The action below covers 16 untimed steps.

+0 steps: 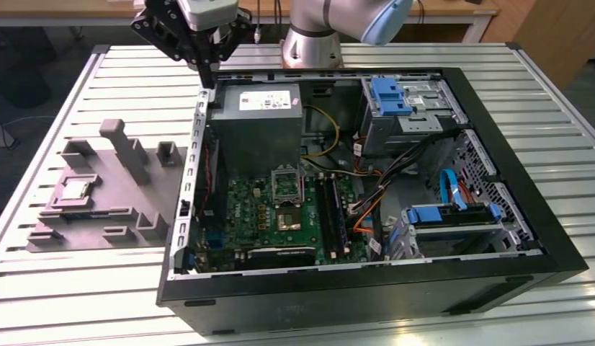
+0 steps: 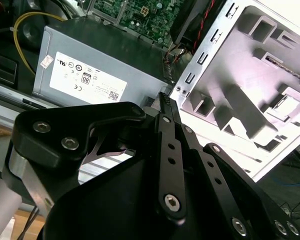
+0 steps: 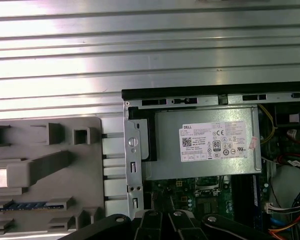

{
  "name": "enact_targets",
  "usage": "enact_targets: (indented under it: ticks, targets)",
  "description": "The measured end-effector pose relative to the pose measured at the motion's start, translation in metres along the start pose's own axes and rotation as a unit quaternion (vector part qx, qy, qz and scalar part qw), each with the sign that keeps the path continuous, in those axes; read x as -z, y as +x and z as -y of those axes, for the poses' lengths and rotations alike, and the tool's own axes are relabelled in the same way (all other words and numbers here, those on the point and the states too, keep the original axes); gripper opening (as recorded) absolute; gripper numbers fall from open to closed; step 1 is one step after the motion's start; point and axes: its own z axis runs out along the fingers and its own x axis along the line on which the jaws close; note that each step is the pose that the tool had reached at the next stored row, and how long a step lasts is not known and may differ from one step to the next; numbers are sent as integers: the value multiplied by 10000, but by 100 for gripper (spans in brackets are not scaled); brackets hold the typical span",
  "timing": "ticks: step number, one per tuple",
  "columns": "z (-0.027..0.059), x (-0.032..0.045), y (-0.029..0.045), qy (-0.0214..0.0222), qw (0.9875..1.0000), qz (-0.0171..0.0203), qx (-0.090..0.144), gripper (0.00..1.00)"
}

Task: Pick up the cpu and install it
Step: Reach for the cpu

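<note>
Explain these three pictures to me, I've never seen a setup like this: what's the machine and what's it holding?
It is a silver-and-blue jointed robot arm at a slatted metal table. One picture looks on from off the arm; the other two come from cameras at its wrist. Its black two-finger gripper hangs by a corner of an open black computer case, shut and holding nothing. Beside the case lies a grey moulded tray, and the cpu, a small pale silver-beige square chip, rests in it.
</note>
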Motion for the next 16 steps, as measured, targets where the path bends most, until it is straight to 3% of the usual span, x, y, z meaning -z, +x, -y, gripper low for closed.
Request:
enact_targets:
  ticks: [16]
  targets:
    - [3, 1, 44, 0, 10000, 0, 0, 11]
